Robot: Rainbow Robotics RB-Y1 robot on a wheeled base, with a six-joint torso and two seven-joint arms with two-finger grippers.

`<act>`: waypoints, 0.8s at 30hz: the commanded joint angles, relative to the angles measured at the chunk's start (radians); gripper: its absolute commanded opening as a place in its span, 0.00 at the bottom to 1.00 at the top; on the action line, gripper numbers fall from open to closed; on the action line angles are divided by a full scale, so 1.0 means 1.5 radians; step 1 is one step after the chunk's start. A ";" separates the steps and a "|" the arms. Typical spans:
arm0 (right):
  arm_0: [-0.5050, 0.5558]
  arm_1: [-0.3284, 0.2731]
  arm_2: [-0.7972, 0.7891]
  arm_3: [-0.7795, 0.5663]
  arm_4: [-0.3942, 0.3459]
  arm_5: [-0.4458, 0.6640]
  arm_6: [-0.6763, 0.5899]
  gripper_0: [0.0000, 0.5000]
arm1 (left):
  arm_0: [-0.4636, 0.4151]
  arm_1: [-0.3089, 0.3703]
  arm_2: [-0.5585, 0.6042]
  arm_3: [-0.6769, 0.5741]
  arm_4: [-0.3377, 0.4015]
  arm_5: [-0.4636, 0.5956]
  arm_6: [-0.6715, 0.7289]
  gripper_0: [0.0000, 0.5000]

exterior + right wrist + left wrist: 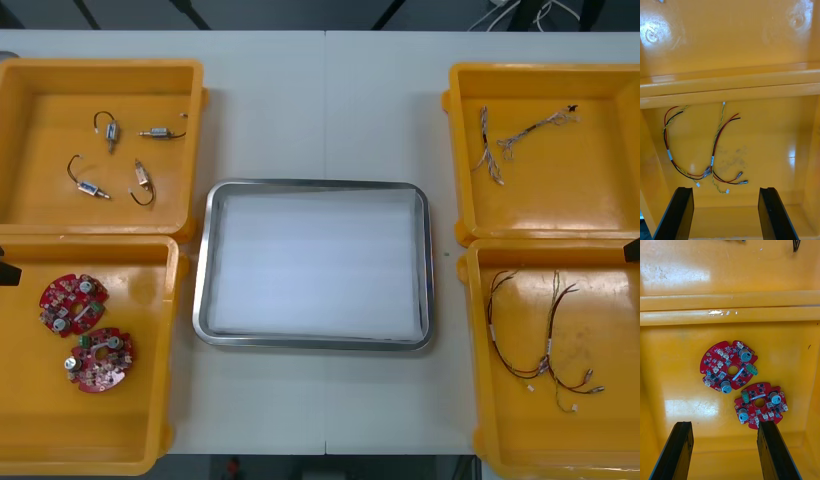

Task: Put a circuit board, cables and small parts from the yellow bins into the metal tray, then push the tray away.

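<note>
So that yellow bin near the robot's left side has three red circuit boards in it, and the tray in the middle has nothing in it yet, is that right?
Not quite. That bin holds two boards, not three; the left wrist view shows them lying side by side. The rest stands: the tray has nothing in it yet.

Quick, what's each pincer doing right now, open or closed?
Left pincer: open, empty, facing the circuit boards.
Right pincer: open, empty, facing the red and yellow cables.
</note>
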 commanded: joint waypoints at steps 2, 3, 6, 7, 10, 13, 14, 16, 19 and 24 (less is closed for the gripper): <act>0.005 -0.029 -0.019 -0.017 -0.005 0.003 0.014 1.00 | -0.020 0.032 -0.001 -0.003 0.006 0.006 -0.039 1.00; 0.005 -0.029 -0.019 -0.017 -0.005 0.003 0.014 1.00 | -0.020 0.032 -0.001 -0.003 0.006 0.006 -0.039 1.00; 0.005 -0.029 -0.019 -0.017 -0.005 0.003 0.014 1.00 | -0.020 0.032 -0.001 -0.003 0.006 0.006 -0.039 1.00; 0.005 -0.029 -0.019 -0.017 -0.005 0.003 0.014 1.00 | -0.020 0.032 -0.001 -0.003 0.006 0.006 -0.039 1.00; 0.005 -0.029 -0.019 -0.017 -0.005 0.003 0.014 1.00 | -0.020 0.032 -0.001 -0.003 0.006 0.006 -0.039 1.00; 0.005 -0.029 -0.019 -0.017 -0.005 0.003 0.014 1.00 | -0.020 0.032 -0.001 -0.003 0.006 0.006 -0.039 1.00; 0.005 -0.029 -0.019 -0.017 -0.005 0.003 0.014 1.00 | -0.020 0.032 -0.001 -0.003 0.006 0.006 -0.039 1.00; 0.005 -0.029 -0.019 -0.017 -0.005 0.003 0.014 1.00 | -0.020 0.032 -0.001 -0.003 0.006 0.006 -0.039 1.00; 0.005 -0.029 -0.019 -0.017 -0.005 0.003 0.014 1.00 | -0.020 0.032 -0.001 -0.003 0.006 0.006 -0.039 1.00; 0.005 -0.029 -0.019 -0.017 -0.005 0.003 0.014 1.00 | -0.020 0.032 -0.001 -0.003 0.006 0.006 -0.039 1.00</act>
